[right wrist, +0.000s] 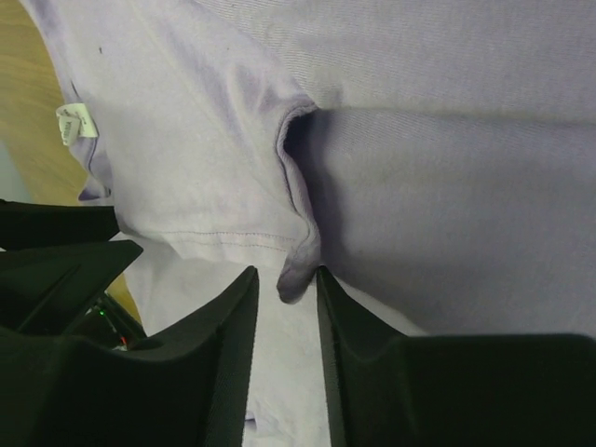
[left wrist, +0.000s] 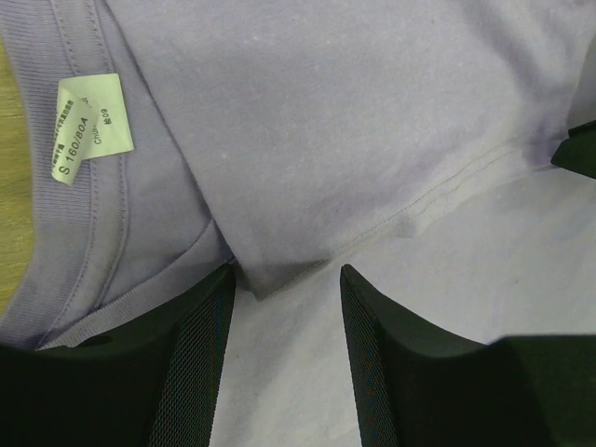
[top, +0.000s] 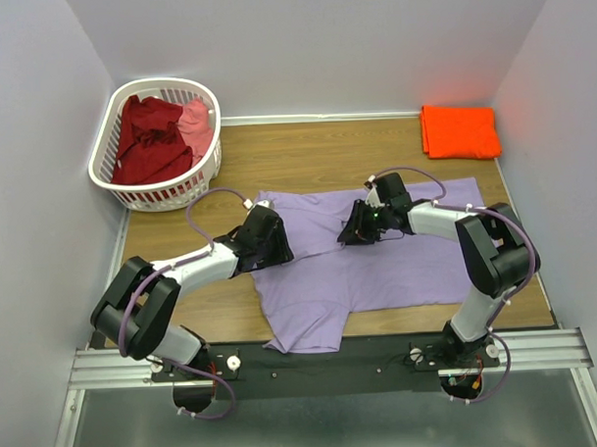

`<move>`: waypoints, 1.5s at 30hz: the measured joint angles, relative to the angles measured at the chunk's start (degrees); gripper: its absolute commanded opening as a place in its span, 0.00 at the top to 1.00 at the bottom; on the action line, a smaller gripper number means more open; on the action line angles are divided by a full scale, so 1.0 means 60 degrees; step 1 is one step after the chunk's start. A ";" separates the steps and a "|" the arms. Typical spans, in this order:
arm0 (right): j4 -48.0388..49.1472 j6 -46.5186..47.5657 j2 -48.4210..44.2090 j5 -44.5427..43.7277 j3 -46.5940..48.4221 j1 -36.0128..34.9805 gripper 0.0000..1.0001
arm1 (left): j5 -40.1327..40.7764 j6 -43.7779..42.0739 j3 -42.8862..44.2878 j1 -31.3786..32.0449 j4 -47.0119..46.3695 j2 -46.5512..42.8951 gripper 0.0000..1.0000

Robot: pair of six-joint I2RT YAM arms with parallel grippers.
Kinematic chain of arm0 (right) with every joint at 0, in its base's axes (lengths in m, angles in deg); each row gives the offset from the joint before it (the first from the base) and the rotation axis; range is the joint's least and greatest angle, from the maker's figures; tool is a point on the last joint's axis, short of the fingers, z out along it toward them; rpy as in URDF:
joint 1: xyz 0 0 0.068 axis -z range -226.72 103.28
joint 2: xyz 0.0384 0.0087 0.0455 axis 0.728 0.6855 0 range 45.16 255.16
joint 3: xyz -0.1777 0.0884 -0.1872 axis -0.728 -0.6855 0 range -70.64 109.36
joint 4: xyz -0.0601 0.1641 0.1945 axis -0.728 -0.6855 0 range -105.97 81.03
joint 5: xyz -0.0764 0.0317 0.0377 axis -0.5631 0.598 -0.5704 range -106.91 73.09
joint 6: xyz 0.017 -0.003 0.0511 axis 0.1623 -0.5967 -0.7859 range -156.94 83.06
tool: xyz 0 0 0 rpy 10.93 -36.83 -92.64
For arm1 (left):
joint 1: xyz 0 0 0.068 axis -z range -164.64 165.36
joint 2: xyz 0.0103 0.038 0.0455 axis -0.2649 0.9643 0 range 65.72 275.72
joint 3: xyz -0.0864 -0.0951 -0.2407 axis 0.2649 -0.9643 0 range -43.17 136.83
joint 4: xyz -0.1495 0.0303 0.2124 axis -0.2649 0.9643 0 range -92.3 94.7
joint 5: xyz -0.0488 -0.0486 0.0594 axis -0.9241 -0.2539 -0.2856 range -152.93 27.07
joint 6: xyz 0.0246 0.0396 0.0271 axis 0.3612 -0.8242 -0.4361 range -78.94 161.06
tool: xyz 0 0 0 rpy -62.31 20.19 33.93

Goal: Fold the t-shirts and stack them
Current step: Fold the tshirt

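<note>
A large lavender-purple t-shirt (top: 378, 250) lies spread on the wooden table. My left gripper (top: 270, 246) is low over its left part near the collar. In the left wrist view the left gripper (left wrist: 287, 275) is open, and its jaws straddle the corner of a folded-over sleeve (left wrist: 279, 270). The size label (left wrist: 90, 126) shows inside the collar. My right gripper (right wrist: 284, 275) is open but narrow, with the tip of a raised cloth fold (right wrist: 296, 277) between its fingertips, against the right one. A folded orange t-shirt (top: 460, 132) lies at the back right. Dark red (top: 150, 140) and pink (top: 199, 124) t-shirts are in the basket.
The white slotted laundry basket (top: 131, 195) stands at the back left corner. Walls close in the table on the left, back and right. Bare wood (top: 316, 149) shows between the basket and the orange shirt. The two grippers are close together over the shirt.
</note>
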 measured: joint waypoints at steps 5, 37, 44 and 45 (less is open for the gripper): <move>0.0135 -0.0091 0.0091 0.0146 0.0000 0.0000 0.67 | 0.0040 0.0018 -0.0025 0.0000 -0.0022 0.0015 0.46; -0.0273 0.0073 -0.0492 0.0120 -0.0044 0.0000 0.99 | 0.0062 0.0794 0.0313 0.0313 0.0922 -0.1530 1.00; -0.0688 0.0350 -0.0594 -0.0029 0.0011 0.0000 0.99 | -0.0149 0.1115 0.0310 0.0561 0.1089 -0.1588 1.00; -0.0732 0.0379 -0.0594 -0.0040 0.0011 0.0000 0.99 | -0.0171 0.1173 0.0310 0.0619 0.1089 -0.1588 1.00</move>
